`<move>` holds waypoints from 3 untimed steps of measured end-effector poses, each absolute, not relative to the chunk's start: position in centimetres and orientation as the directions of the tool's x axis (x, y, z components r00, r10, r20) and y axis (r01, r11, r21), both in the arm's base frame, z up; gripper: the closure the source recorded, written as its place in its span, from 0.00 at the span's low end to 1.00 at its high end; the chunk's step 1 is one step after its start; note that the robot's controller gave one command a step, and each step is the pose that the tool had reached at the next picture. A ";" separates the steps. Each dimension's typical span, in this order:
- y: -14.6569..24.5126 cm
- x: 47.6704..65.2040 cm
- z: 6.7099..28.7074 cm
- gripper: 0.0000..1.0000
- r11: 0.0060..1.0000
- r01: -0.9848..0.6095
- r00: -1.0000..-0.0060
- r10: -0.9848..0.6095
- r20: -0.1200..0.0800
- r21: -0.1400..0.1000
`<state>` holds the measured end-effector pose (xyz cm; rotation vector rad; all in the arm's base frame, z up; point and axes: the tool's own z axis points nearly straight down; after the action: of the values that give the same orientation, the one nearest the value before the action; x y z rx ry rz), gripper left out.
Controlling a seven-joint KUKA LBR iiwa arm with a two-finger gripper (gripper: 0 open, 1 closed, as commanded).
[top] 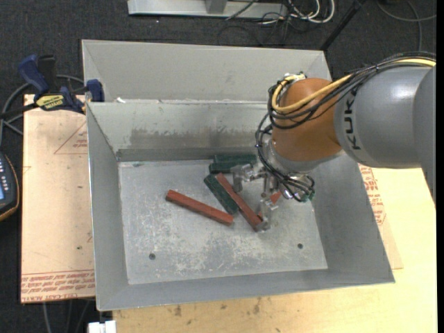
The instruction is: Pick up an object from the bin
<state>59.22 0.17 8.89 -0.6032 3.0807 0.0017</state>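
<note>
The grey metal bin (208, 255) has sloping walls, which likely let loose pieces slide to the flat floor. Its leftmost part is bare, scuffed metal.

Left of centre, a long red-brown bar (199, 207) lies flat and alone, running from far-left to near-right. It has free space along both long sides, so it would be an easy pick. To its right, a dark green bar (219, 191) and a shorter red-brown bar (236, 198) lie side by side and touching, both slanting the same way. Packed together like this, neither offers a clean side to grasp. Just beyond them, close to the far wall, a dark green block (232, 161) lies almost crosswise.

The gripper (265, 217) is low over the floor at the near-right end of the shorter red-brown bar, touching it or just beside it. That bar is my guess for the task's thing. Wires and the wrist hardware crowd the view there, so I cannot tell whether the gripper is apart, together or clamped on anything.

Above it, cables loop over the orange cover (305, 120). On the grey arm (392, 116), which reaches in from the right, the letters "KUK" can be read. No writing can be read on the bars or the block.
</note>
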 end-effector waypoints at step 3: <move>-3.5 56.9 7.0 1.00 0.914 -0.406 -0.914 -0.406 -0.002 0.001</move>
<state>56.92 -3.52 7.01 -0.6511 3.0720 0.0023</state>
